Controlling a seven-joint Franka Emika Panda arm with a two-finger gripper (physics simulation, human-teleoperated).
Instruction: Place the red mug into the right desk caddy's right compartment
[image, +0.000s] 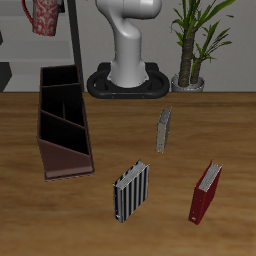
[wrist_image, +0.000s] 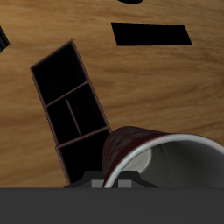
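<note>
Red mug (image: 45, 17) is clamped in my gripper (wrist_image: 118, 181), arm raised high above the right desk caddy (image: 62, 125).

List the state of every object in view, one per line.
red mug: lifted off the table, tilted.
gripper: mostly out of frame; presumably holding the mug.
right desk caddy: open-topped, all visible cells empty.
three books: standing upright on the table.

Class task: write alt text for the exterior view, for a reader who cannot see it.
A red mug hangs high above the back end of a long dark desk caddy on a wooden table. Three small books stand upright nearby, with the robot's white base and a potted plant behind.
</note>
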